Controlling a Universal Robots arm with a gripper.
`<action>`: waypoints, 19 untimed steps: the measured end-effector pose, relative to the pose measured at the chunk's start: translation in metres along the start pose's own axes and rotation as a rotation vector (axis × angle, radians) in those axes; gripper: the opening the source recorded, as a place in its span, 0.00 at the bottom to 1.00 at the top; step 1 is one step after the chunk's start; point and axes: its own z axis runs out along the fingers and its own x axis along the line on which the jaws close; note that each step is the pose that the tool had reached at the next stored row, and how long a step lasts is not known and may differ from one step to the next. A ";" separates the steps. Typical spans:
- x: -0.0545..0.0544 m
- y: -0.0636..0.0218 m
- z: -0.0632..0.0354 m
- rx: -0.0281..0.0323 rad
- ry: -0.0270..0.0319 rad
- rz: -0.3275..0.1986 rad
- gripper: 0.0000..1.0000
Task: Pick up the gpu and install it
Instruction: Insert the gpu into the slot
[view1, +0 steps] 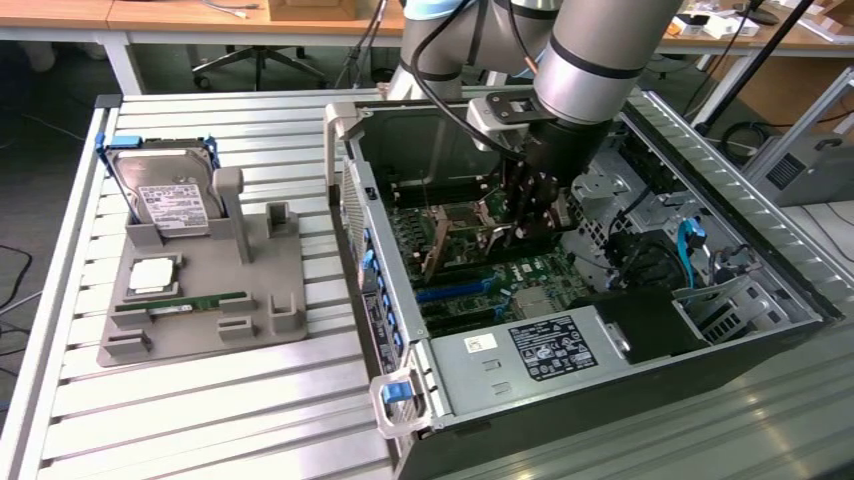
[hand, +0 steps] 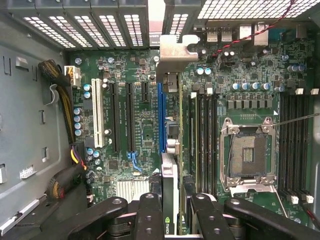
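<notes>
Hand (hand: 171, 210) clenched on the gpu (hand: 170, 150), held edge-on at lower centre of the frame, inside the computer case (view1: 400, 330). Card's long axis parallel to the blue slot (hand: 161, 117), hanging just beside it, silver bracket (hand: 175, 50) toward the case's rear wall.

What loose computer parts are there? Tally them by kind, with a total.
hard drive: 1
memory stick: 1
cpu: 1
gpu: 1
Total: 4
</notes>
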 end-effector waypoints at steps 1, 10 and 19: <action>0.000 0.0000 0.0000 0.0001 0.0000 0.000 0.27; 0.000 0.0037 0.0000 0.0000 0.0000 0.000 0.27; 0.001 0.0075 -0.0001 0.0000 0.0000 0.000 0.27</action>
